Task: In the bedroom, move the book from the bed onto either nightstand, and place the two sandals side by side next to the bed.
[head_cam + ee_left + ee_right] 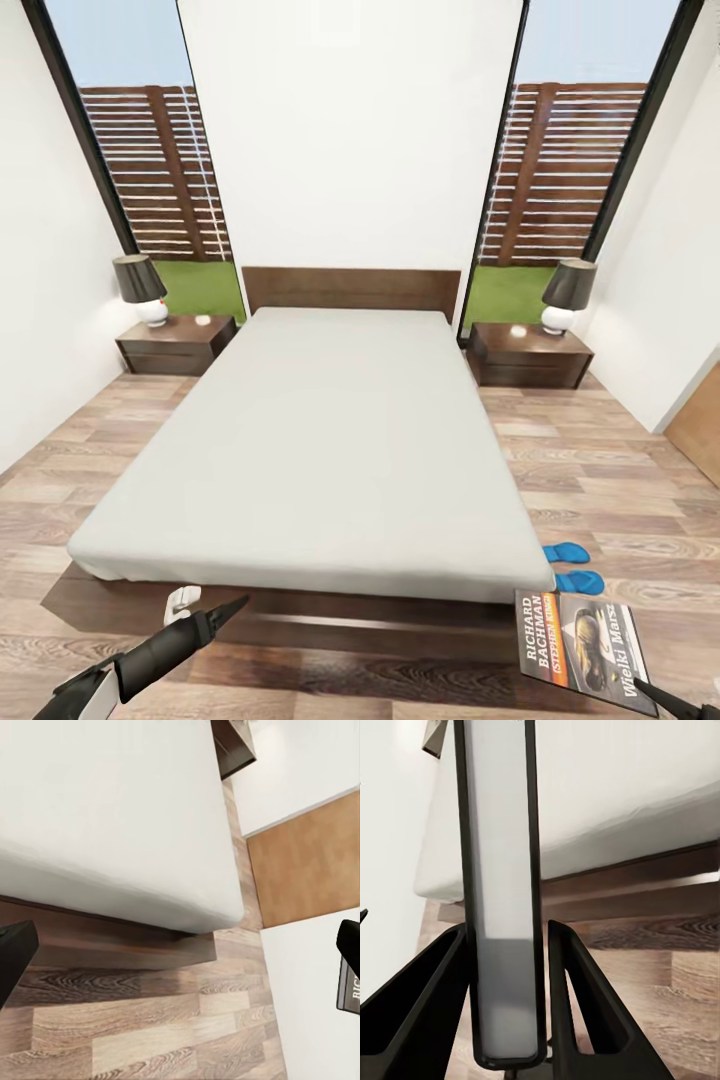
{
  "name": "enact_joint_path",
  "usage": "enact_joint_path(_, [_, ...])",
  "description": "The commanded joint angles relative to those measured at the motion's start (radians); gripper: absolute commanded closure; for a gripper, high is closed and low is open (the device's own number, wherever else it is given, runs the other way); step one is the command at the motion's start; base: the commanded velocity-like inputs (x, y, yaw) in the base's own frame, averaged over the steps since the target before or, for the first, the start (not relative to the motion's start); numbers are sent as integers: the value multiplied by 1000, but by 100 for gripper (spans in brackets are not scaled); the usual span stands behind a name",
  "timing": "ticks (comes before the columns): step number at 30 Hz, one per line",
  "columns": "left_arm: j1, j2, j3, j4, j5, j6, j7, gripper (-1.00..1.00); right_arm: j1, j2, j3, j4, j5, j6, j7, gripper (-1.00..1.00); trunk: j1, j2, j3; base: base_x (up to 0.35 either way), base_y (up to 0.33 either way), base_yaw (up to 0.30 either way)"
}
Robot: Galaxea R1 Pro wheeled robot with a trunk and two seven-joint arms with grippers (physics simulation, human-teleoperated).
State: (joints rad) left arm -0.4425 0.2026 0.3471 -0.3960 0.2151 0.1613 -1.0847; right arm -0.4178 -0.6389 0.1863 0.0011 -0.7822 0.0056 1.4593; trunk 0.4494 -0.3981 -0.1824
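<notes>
I have the book [502,892] pinched edge-on in my right gripper [506,1005], a black finger pressed against each cover, as the right wrist view shows. From the head camera the book [583,648] sits just above that gripper's tip at the lower right, cover up, white title lettering and an orange band readable. Just beyond the book, on the wood floor [620,480], lie the two sandals [572,567], bright blue, side by side and close against the foot corner of the bed [320,440].

My left gripper [180,952] is spread wide, its dark fingers [15,952] far apart and holding nothing; it hangs over the floor planks just short of the bed's dark wooden frame. In the head view the left arm [150,655] reaches toward the bed's foot.

Further out, the pale grey mattress runs to the flat headboard [350,288]. A nightstand [530,355] stands past my right hand beside the headboard, carrying a lamp [566,295]; its twin [175,343] stands past my left hand.
</notes>
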Motion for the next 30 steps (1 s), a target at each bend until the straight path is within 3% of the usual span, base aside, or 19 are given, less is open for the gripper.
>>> enact_joint_path(1, [-1,0,3,0,3,10,-4,-100,-1,0,8,0,-8,-3,3,100,1,-2,0,0,0,0])
enact_joint_path(30, [-1,0,3,28,1,10,-3,-100,-1,1,9,0,11,-9,-4,100,1,-2,47,0,0,0])
